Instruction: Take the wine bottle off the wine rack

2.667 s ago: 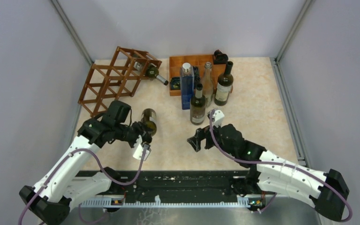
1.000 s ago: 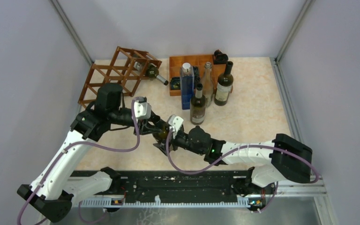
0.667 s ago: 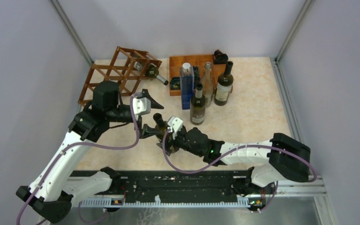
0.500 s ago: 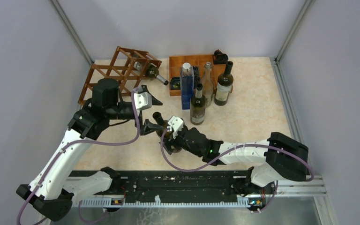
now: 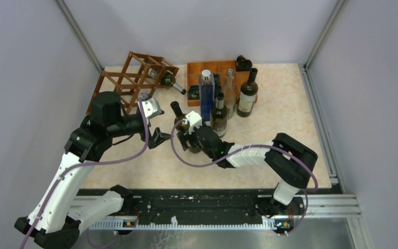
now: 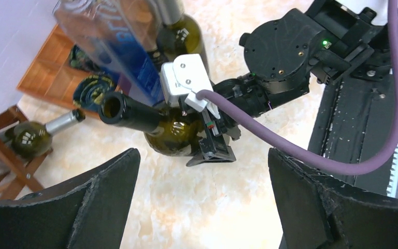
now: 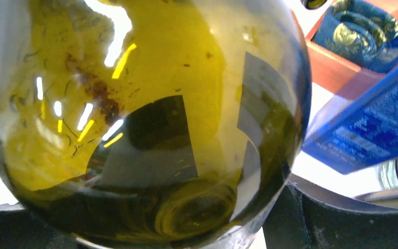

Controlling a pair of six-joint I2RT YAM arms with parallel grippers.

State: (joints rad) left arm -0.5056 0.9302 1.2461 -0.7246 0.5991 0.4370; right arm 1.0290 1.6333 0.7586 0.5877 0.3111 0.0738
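Holding: the right fingers [image 6: 213,149] are shut tight round the fat part of the green wine bottle [image 6: 172,132]
Bottle place: off the wine rack [image 5: 127,85], out in the middle of the worktop [image 5: 280,119], just beside the tall blue bottle [image 5: 206,98]
Bottle pose: leaning, with its open mouth pointing up and toward the rack side; I cannot tell if its bottom touches the worktop
Close view: green glass fills almost all of the right wrist picture, with the dark right fingers at the bottom edge
Other arm: the left fingers [image 6: 103,197] are spread wide with nothing in them, near the wine bottle but not touching it
Rack spot: far left of the worktop, near the wall, with a second green bottle [image 5: 167,79] lying in one of its cells, neck sticking out to the right
Back of worktop: an orange-brown tray [image 5: 220,64] sits just beside the wine rack
Standing up: a dark bottle [image 5: 218,116], a clear bottle [image 5: 230,91] and a big dark bottle [image 5: 247,93] are near the tall blue bottle
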